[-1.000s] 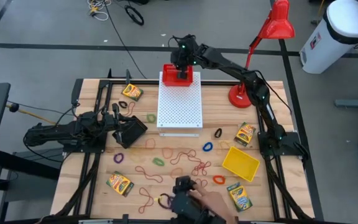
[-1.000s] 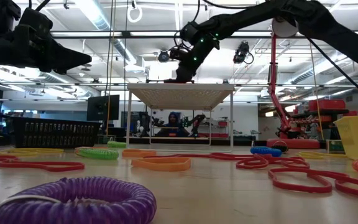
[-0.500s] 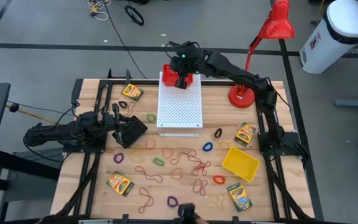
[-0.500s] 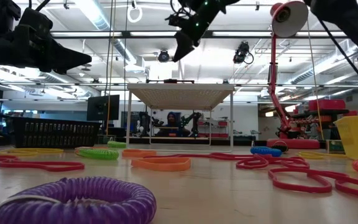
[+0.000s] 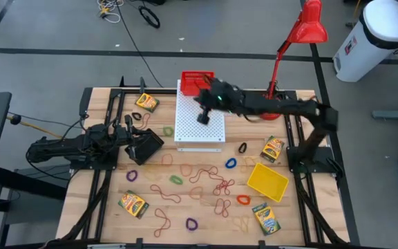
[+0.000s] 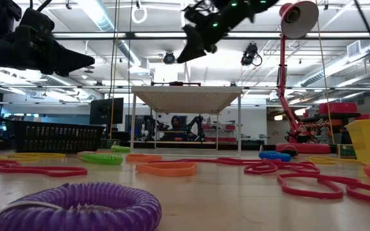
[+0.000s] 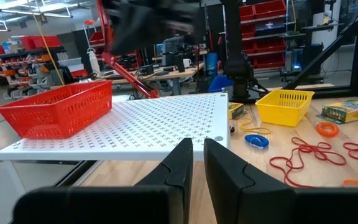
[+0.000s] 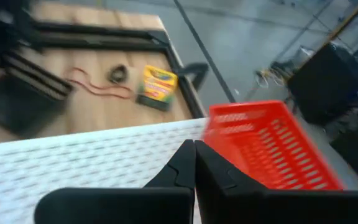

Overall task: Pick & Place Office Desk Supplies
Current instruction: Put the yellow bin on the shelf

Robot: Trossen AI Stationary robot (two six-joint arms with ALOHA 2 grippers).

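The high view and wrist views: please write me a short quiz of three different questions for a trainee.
1. True or false: the right gripper holds a crayon box.
2. Where does the red basket stand? A) on the white board B) on bare wood C) in the yellow bin
3. Fill in: the left gripper waits near the table's ___ edge.

Key:
1. False; it is shut on nothing, above the board.
2. A, at its far end.
3. Left.

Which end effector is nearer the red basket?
Right. The right end effector hangs over the white board beside the red basket; the left end effector sits off the board's opposite left corner.
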